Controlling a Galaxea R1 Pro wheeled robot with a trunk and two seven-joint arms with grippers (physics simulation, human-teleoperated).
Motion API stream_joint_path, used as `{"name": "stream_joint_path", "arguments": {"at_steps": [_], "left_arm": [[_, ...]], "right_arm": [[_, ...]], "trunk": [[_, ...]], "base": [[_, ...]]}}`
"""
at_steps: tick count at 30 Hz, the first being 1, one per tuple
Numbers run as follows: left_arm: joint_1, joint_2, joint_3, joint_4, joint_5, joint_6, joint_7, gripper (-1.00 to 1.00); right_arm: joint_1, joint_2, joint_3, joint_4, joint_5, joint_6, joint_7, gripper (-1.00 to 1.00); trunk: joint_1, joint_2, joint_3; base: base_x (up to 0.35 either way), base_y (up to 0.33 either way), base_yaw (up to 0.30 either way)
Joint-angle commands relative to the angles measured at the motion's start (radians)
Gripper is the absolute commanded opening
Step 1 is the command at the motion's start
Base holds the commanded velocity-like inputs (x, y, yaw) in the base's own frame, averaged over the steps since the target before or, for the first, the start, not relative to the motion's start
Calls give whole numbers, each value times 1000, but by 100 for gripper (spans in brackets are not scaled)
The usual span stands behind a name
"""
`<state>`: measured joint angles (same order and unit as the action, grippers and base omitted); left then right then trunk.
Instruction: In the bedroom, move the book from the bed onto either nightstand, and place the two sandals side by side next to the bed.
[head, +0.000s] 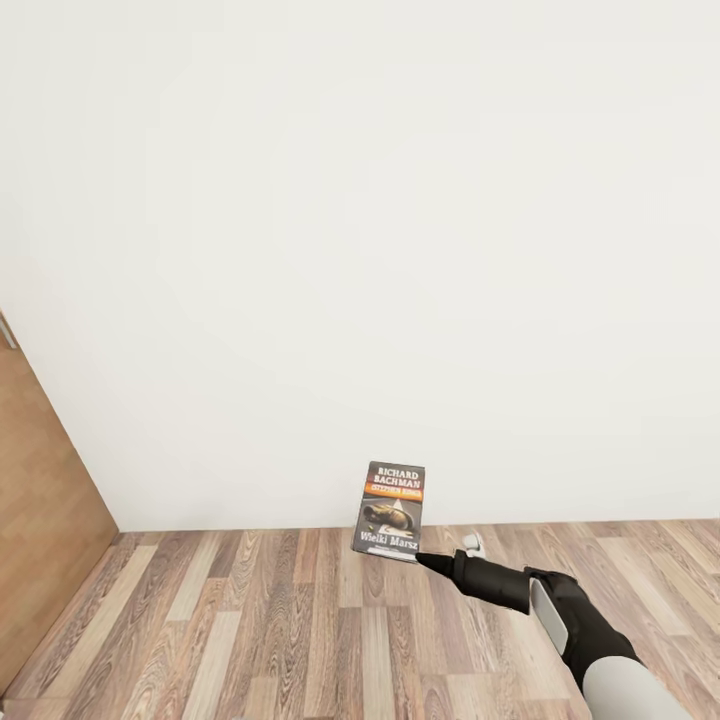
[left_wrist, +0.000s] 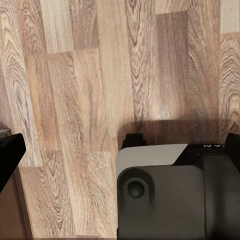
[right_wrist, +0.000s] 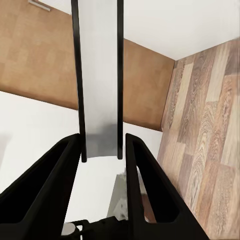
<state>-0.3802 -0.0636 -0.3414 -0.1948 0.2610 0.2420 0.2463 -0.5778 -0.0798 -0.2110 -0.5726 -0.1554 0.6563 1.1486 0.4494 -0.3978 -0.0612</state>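
gripping the book (head: 392, 508) by its lower edge, the right gripper (head: 425, 561) holds it upright in the air, cover facing the head camera, in front of the white wall (head: 360, 250) and above the plank floor (head: 250, 630). in the right wrist view the fingers (right_wrist: 145, 200) are closed narrow on the book (right_wrist: 100, 80), seen edge-on as a pale strip of pages between two dark covers. the cover shows white lettering, an orange band and a greyish picture. behind the book in that view a brown wooden panel (right_wrist: 40, 55) stands against the wall, and the same panel (head: 45, 500) stands well to the left of the book in the head view. the left wrist view looks down on floor planks (left_wrist: 100, 75) and a grey robot part (left_wrist: 165, 195); i cannot tell how the left gripper stands.
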Motion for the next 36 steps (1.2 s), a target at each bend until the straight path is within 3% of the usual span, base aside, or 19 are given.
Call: {"name": "stream_joint_path", "arguments": {"at_steps": [1,13,14,26,36], "left_arm": [[0,2,-8,-3,11,8,4,100],[0,6,-6,-6,15,19,-21,100],[0,6,-6,-6,15,20,-24,100],[0,7,-7,-6,14,21,-42,100],[0,7,-7,-6,14,18,-62,100]], "right_arm": [[5,-6,-1,-5,0,8,2,-100],[73,-29,0,-28,20,-17,5,-100],[195,-29,0,-28,20,-19,5,-100],[205,-32,-1,-30,22,-33,5,-100],[206,-32,-1,-30,22,-36,5,-100]], "trunk": [[1,-2,-3],[1,-2,-16],[1,-2,-16],[1,-2,-20],[1,-2,-27]], "base": [[0,94,-83],[0,119,-132],[0,45,-83],[0,41,-67],[47,250,-211]]}}
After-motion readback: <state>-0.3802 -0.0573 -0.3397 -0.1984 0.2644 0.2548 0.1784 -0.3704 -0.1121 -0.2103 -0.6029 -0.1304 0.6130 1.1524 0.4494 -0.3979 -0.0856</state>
